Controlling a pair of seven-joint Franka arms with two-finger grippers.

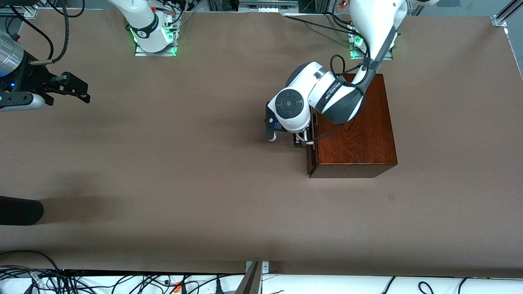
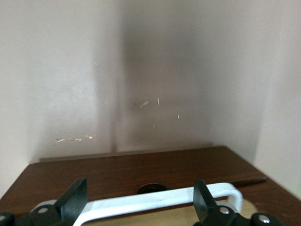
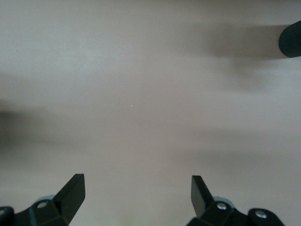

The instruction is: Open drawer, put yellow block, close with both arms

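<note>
The dark mahogany box (image 1: 355, 134) stands toward the left arm's end of the table. Its drawer front (image 2: 131, 172) looks shut or nearly so. My left gripper (image 1: 299, 141) is low against that front, mostly hidden under its own wrist. In the left wrist view the left gripper (image 2: 139, 194) is open, and the white bar handle (image 2: 160, 197) runs across the gap between its fingers with nothing pinched. My right gripper (image 1: 79, 87) waits over bare table at the right arm's end. The right gripper (image 3: 138, 188) is open and holds nothing. The yellow block is out of view.
A black rounded object (image 1: 20, 210) pokes in at the right arm's end of the table, nearer the front camera; the same black object (image 3: 290, 40) shows in the right wrist view. Cables (image 1: 122, 281) run along the table edge nearest that camera.
</note>
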